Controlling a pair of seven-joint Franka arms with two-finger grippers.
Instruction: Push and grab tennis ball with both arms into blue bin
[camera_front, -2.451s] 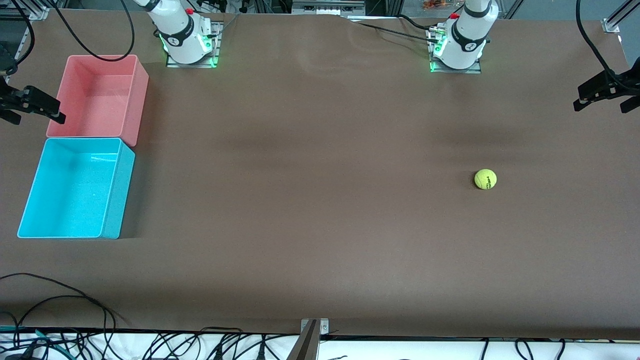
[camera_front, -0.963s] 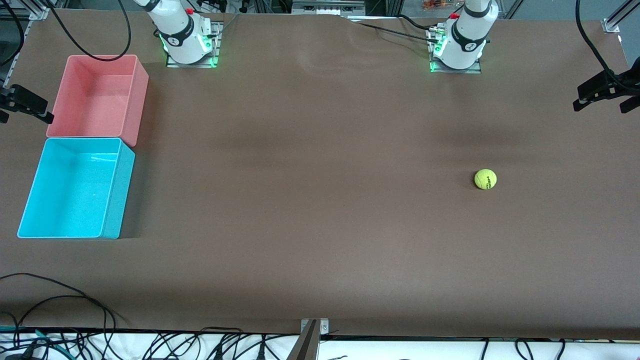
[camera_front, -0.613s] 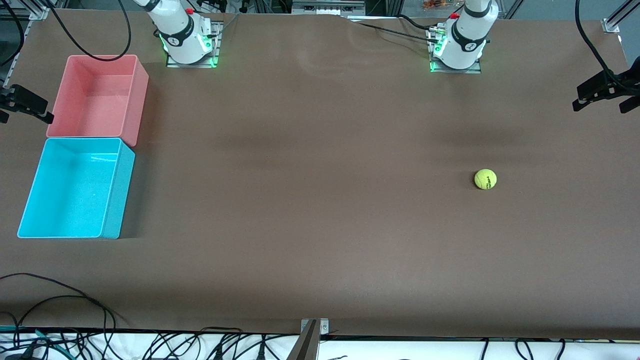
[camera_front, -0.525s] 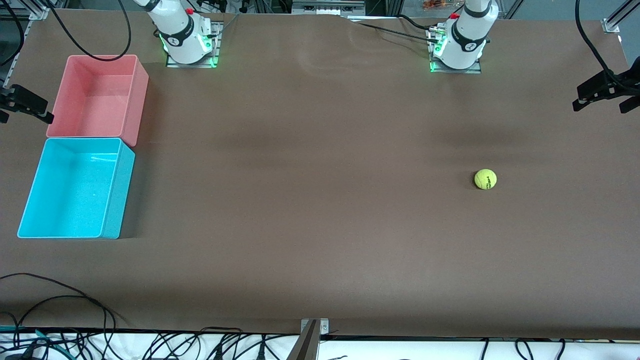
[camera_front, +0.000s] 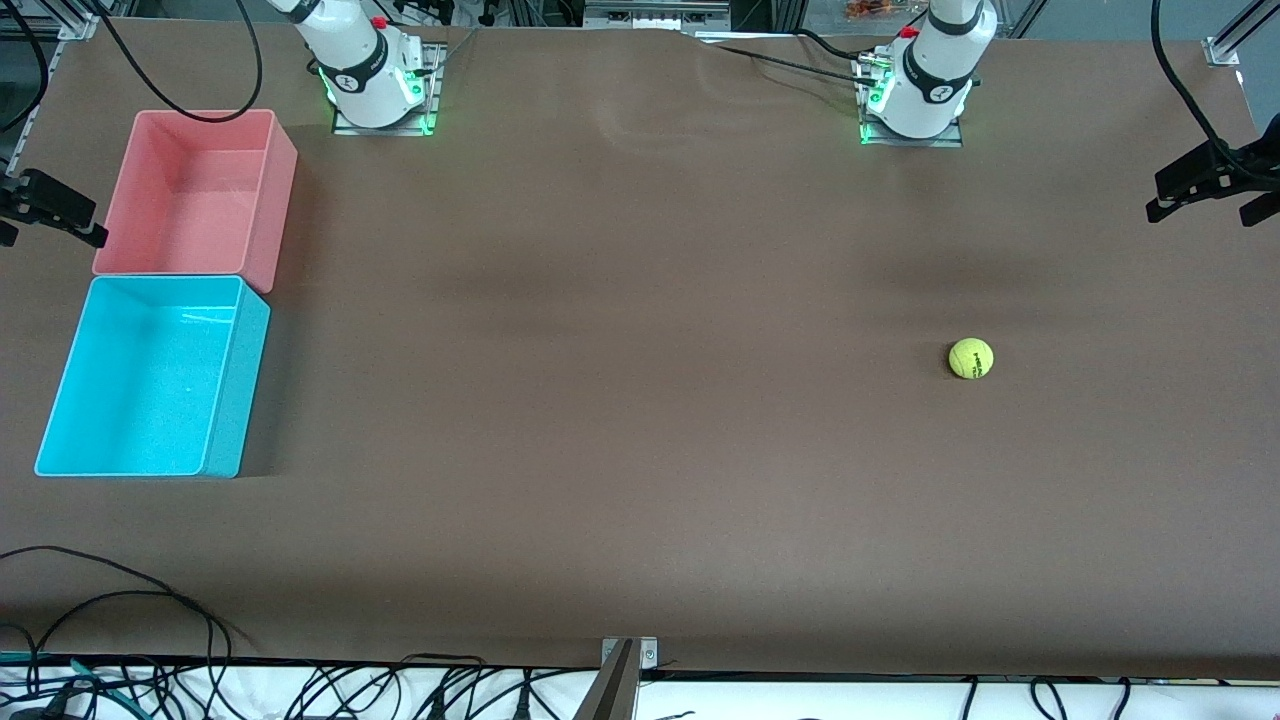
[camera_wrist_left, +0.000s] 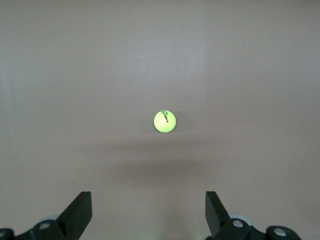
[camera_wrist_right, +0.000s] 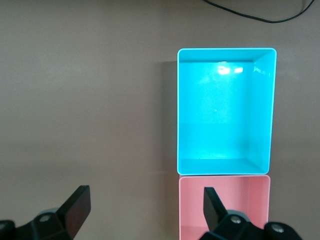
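Front view: tennis ball (camera_front: 971, 358) seen on bare table (camera_front: 640, 420) toward left arm's end, well apart from blue bin (camera_front: 235, 380) at right arm's end, nearer cam than pink bin (camera_front: 275, 190). Left gripper (camera_wrist_left: 149, 212) held high over ball, jaws spread wide, nothing gripped. Right gripper (camera_wrist_right: 144, 210) over bins, likewise wide, empty. Recommended: ball to be pushed gently w/ left fingers lowered beside it, straight toward bin, so no roll-off occurs.

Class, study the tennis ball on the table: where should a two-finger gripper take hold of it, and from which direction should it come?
Grip the tennis ball across its widest middle, coming straight down from above. It is round and sits alone on the bare table, so any finger direction probably works. The left gripper, open and high over it, looks best placed.
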